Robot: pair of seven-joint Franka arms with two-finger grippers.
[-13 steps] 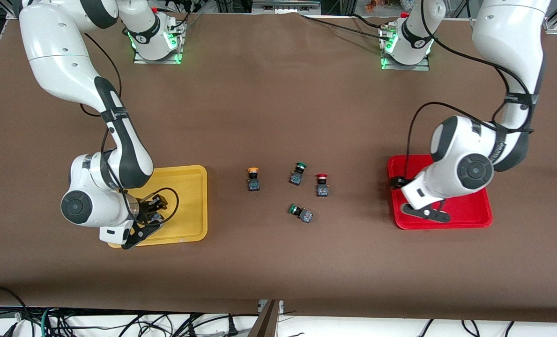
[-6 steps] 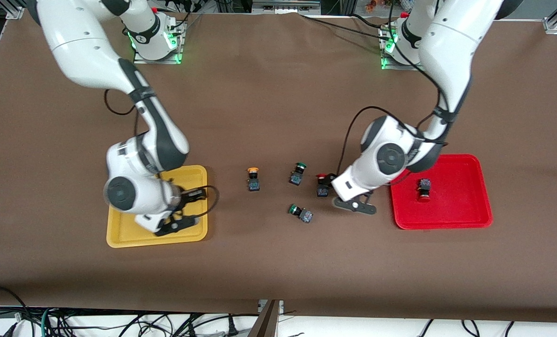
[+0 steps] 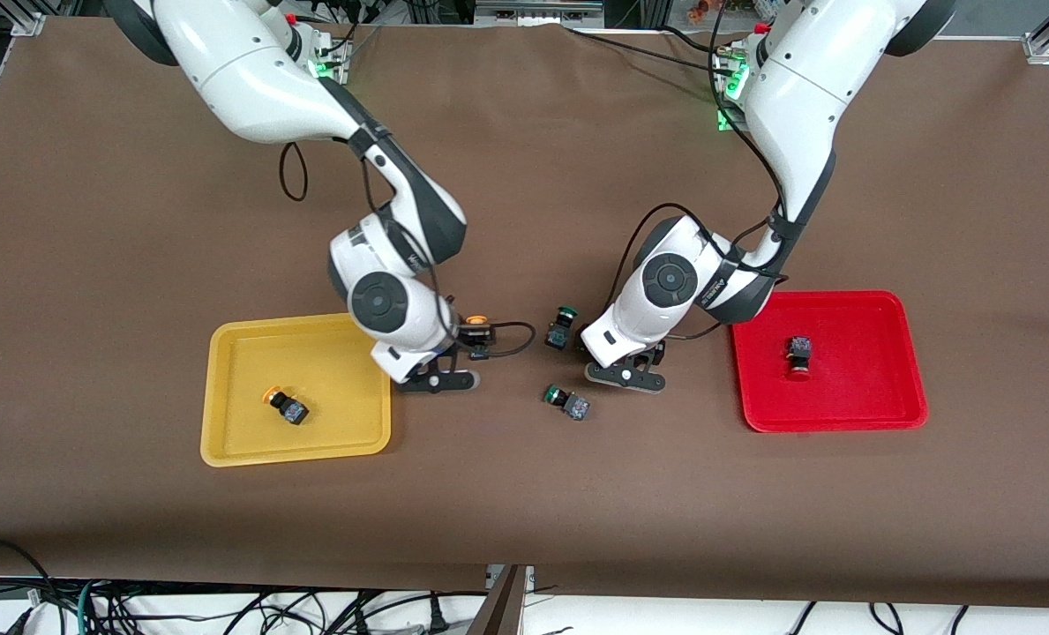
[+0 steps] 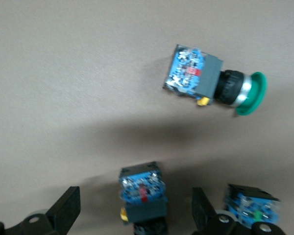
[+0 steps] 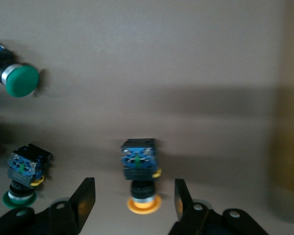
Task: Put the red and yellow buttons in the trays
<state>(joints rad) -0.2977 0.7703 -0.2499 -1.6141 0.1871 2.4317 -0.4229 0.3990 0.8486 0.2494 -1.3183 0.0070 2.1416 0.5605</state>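
The right pincer (image 5: 132,198), spread, straddles a yellow button (image 5: 139,169) at its 12 o'clock. The left pincer (image 4: 134,210), spread too, frames a red button (image 4: 142,193) on the tabletop (image 3: 524,494).

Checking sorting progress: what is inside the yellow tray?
One yellow-capped button lies on its side in the yellow tray. The right arm covers the tray's corner nearest the loose buttons, hiding anything there.

1. yellow tray (image 3: 224,388) holds an orange-capped button (image 3: 283,405); dark body
2. red tray (image 3: 895,388); red-capped button (image 3: 798,354) inside
3. table (image 3: 524,494) brown
4. loose button (image 3: 566,401) green-capped
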